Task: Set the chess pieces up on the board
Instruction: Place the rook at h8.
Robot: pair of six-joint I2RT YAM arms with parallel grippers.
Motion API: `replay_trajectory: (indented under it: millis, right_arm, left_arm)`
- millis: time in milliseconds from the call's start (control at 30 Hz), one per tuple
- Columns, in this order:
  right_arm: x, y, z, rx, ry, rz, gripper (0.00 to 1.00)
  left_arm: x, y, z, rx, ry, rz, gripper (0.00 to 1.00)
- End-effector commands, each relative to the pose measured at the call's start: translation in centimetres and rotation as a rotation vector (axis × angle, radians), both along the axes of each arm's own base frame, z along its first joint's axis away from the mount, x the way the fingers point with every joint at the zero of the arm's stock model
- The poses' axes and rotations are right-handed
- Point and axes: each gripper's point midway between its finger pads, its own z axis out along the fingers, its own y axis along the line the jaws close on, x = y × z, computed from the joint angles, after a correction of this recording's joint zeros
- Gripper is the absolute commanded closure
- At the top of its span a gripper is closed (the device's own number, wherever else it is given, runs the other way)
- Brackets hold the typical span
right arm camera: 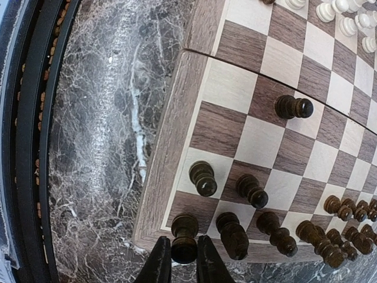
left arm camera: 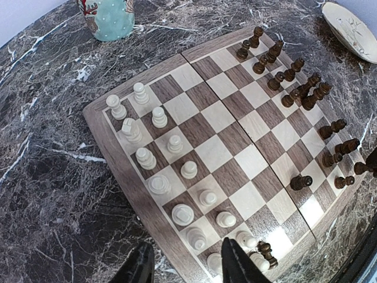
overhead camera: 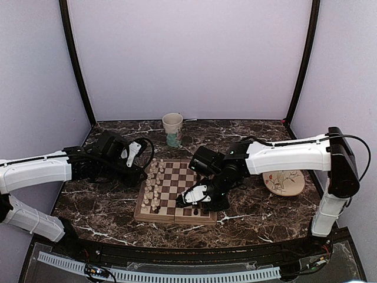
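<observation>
Overhead, you see the board (overhead camera: 177,180) in the middle of the marble table (overhead camera: 253,218), with a cup (overhead camera: 172,128) at its 12 o'clock and a plate (overhead camera: 284,181) at its 3 o'clock, both clear of it. The white pieces (overhead camera: 154,183) stand in two columns along the board's 9 o'clock side. Your left gripper (overhead camera: 139,174) hangs just off that same edge, and your right gripper (overhead camera: 197,200) is low over the 5 o'clock part of the board, its arm hiding most of the far side. From the left wrist, your left gripper (left arm camera: 185,268) shows at 6 o'clock with its fingers (left arm camera: 235,259) partly open and nothing between them, one over the table (left arm camera: 47,177) and one over the board's (left arm camera: 235,147) near corner. The white pieces (left arm camera: 159,171) run in two rows from 10 o'clock to 6 o'clock. The dark pieces (left arm camera: 294,82) crowd the opposite side from 1 o'clock to 4 o'clock, the cup (left arm camera: 112,17) is at 11 o'clock and the plate (left arm camera: 353,29) at 2 o'clock. From the right wrist, your right gripper (right arm camera: 184,262) sits at 6 o'clock with its fingers (right arm camera: 159,262) drawn in close around the top of one dark piece (right arm camera: 184,236), which stands upright on the corner square of the board (right arm camera: 259,141). More dark pieces (right arm camera: 277,233) trail off toward 4 o'clock along that edge, and the table (right arm camera: 106,118) fills the 9 o'clock side.
</observation>
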Motion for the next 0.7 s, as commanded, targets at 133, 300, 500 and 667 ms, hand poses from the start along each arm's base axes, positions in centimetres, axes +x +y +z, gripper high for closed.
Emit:
replay_trajectory:
  millis: [133,300,500,667]
  right_arm:
    - [0.1,0.5,-1.1,-0.012,-0.007,0.001,0.84]
    - [0.1,0.6,-1.5,-0.015,-0.006,-0.002,0.83]
    - [0.1,0.5,-1.8,-0.023,0.001,-0.003,0.8]
    - [0.0,0.4,-1.7,-0.024,0.003,-0.006,0.8]
  left_arm:
    - [0.1,0.3,-0.2,0.013,-0.006,-0.003,0.59]
    - [0.1,0.2,-0.3,0.012,-0.004,-0.004,0.59]
    - [0.1,0.2,-0.3,0.012,0.0,-0.005,0.59]
    - [0.0,0.2,-0.3,0.011,0.002,-0.004,0.59]
